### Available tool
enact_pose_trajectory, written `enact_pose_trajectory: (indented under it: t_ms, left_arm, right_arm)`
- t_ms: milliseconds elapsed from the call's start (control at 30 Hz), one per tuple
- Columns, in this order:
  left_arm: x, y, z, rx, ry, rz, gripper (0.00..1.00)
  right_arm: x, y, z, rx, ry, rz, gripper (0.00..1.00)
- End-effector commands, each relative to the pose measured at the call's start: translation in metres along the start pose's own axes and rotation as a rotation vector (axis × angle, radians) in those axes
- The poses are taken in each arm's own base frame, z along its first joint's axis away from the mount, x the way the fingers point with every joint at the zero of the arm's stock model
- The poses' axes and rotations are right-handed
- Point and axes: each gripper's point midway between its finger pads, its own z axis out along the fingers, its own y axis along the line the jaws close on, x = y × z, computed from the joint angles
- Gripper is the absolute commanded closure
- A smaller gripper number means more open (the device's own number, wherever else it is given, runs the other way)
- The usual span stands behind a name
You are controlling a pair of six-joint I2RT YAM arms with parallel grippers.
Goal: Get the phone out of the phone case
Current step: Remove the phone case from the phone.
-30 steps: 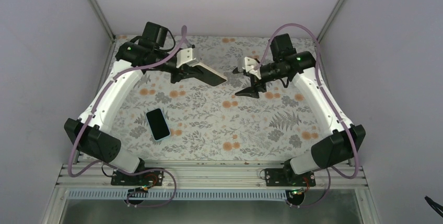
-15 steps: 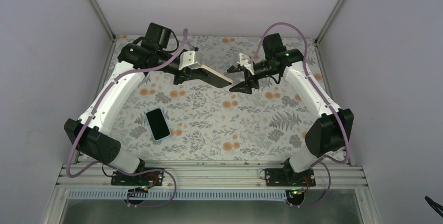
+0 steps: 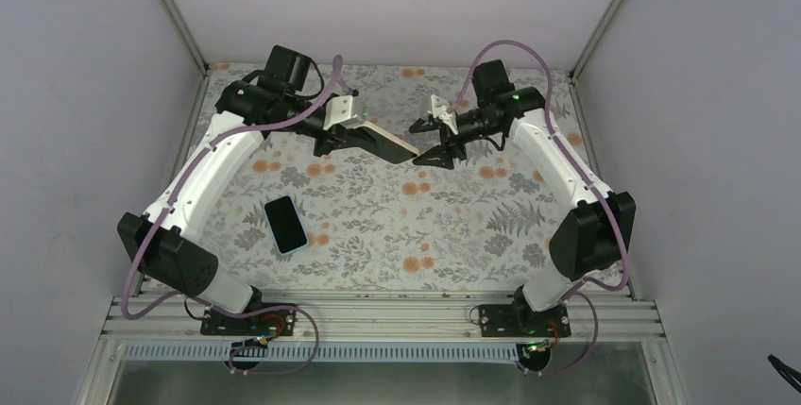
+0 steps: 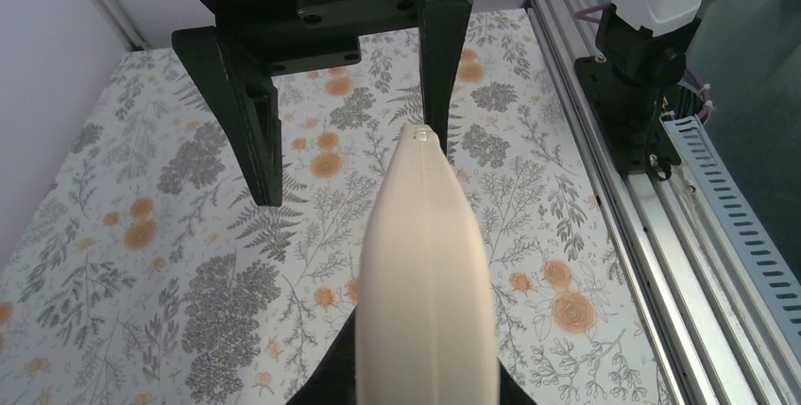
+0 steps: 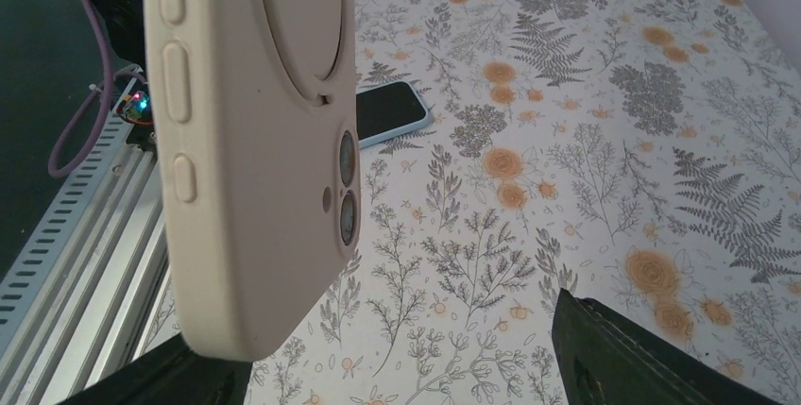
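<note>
My left gripper is shut on one end of the beige phone case and holds it in the air over the far middle of the table. In the left wrist view the case is edge-on, pointing at my right gripper's fingers. My right gripper is open, its jaws standing either side of the case's free end. The right wrist view shows the case's back. The phone is inside; only its camera lenses show. I cannot tell whether a finger touches the case.
Another black phone with a blue rim lies screen up on the flowered table, left of centre; it also shows in the right wrist view. Aluminium rails run along the near edge. Grey walls enclose three sides.
My right gripper has moved left and slightly back, up to the case's free end. My left gripper has hardly moved the case.
</note>
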Motion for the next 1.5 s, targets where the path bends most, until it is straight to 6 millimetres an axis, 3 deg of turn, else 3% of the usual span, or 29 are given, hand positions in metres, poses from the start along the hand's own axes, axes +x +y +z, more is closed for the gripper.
enact_pose_trajectory:
  t_ms: [0, 233, 667, 833, 1067, 1133, 1200, 1300, 1467]
  left_arm:
    - [-0.027, -0.016, -0.008, 0.046, -0.093, 0.074, 0.98]
    - [-0.03, -0.029, -0.01, 0.09, -0.1, 0.083, 0.98]
    - [-0.036, -0.069, -0.007, 0.218, -0.109, 0.08, 0.98]
    - [-0.036, -0.083, -0.009, 0.267, -0.102, 0.054, 0.98]
    - [-0.028, -0.093, -0.015, 0.242, -0.067, 0.068, 0.98]
    - [-0.028, -0.093, -0.015, 0.238, -0.063, 0.072, 0.98]
    - [-0.027, -0.092, -0.015, 0.234, -0.057, 0.079, 0.98]
    - [-0.023, -0.089, -0.012, 0.236, -0.047, 0.077, 0.98]
    - [-0.021, -0.079, -0.008, 0.221, -0.043, 0.078, 0.98]
  right_arm:
    - [-0.012, -0.01, -0.001, 0.012, -0.042, -0.005, 0.19]
    - [-0.016, -0.022, -0.002, 0.054, -0.027, -0.016, 0.2]
    - [0.003, -0.067, 0.009, 0.113, 0.072, 0.032, 0.2]
    - [0.004, -0.119, 0.0, 0.252, 0.096, 0.063, 0.17]
    - [0.011, -0.197, -0.029, 0.406, 0.049, 0.22, 0.17]
    - [0.016, -0.211, -0.037, 0.431, 0.035, 0.262, 0.17]
    - [0.019, -0.21, -0.04, 0.414, 0.027, 0.267, 0.17]
    - [0.023, -0.193, -0.041, 0.383, 0.033, 0.254, 0.17]
    - [0.021, -0.126, -0.036, 0.263, 0.044, 0.18, 0.17]
